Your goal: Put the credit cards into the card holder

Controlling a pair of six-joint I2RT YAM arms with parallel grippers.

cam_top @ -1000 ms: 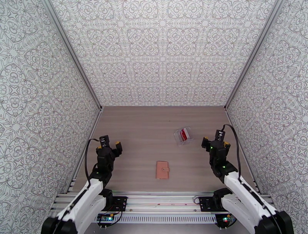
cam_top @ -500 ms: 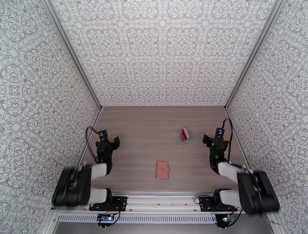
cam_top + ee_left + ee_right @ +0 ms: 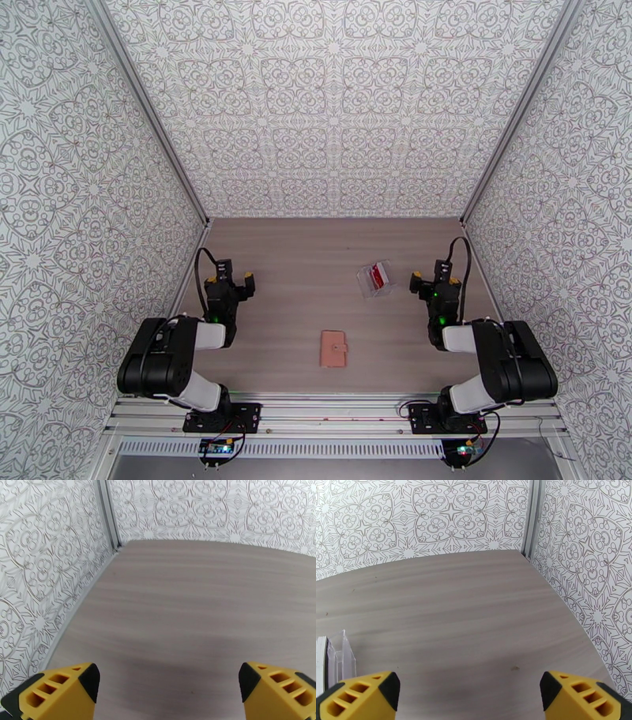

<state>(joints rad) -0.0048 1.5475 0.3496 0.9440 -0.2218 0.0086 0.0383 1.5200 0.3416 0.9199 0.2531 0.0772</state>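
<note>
Arms already folded back in last frame; my left gripper (image 3: 235,276) and right gripper (image 3: 429,276) are wide open, empty. Red/white plastic credit cards (image 3: 378,274) in clear pouch (image 3: 370,288) at right's 9 o'clock; pinkish-brown leather card holder (image 3: 333,348) at their 7, shut. Risk: pouch lifts with cards.

Count on the bench:
- card holder (image 3: 333,349): 1.
- clear plastic case (image 3: 374,279): 1.
- credit cards (image 3: 379,274): stacked inside the case, 1 red face seen, total cannot be resolved.
- my grippers: 2, left gripper (image 3: 229,279) and right gripper (image 3: 434,278).
</note>
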